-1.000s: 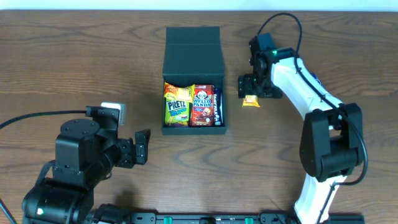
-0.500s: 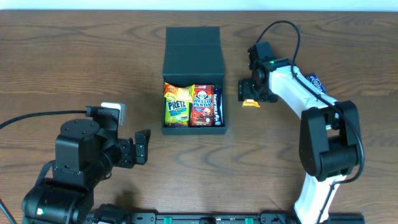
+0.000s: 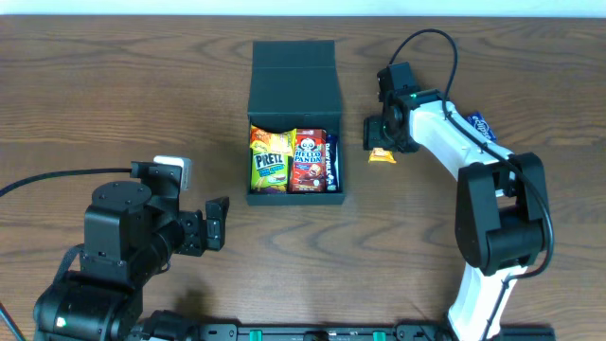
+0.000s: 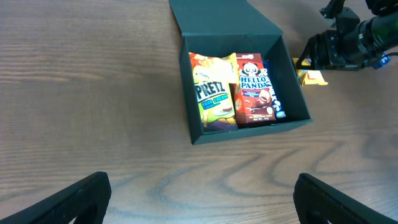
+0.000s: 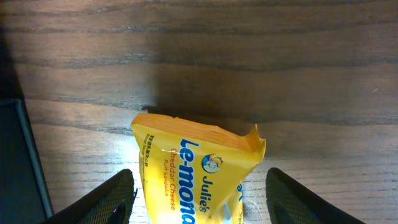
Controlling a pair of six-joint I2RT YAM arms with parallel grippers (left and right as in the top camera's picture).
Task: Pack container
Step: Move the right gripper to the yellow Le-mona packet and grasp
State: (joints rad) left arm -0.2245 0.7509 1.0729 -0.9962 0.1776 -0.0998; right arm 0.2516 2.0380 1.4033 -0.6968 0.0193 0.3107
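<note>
A wooden table (image 3: pixel 114 95) seen from above, with two robot arms. The container (image 3: pixel 294 90), a black box, sits in the middle of the far half, its lid folded open toward the far edge. Inside, side by side from left to right, lie a Pretz packet (image 3: pixel 270 161), a Hello Panda box (image 3: pixel 308 159) and a dark packet (image 3: pixel 331 163) against the right wall.

Just right of the container, a small yellow packet (image 3: pixel 382 154) lies on the table. The right gripper (image 3: pixel 383 142) is lowered over it, with its fingers (image 5: pixel 118 196) spread on either side of the packet; a gap shows on the right side, so it is not pinching it.

The left gripper (image 3: pixel 216 223) is at the near left, well apart from the container, its fingers (image 4: pixel 81 199) spread wide with nothing between them.
</note>
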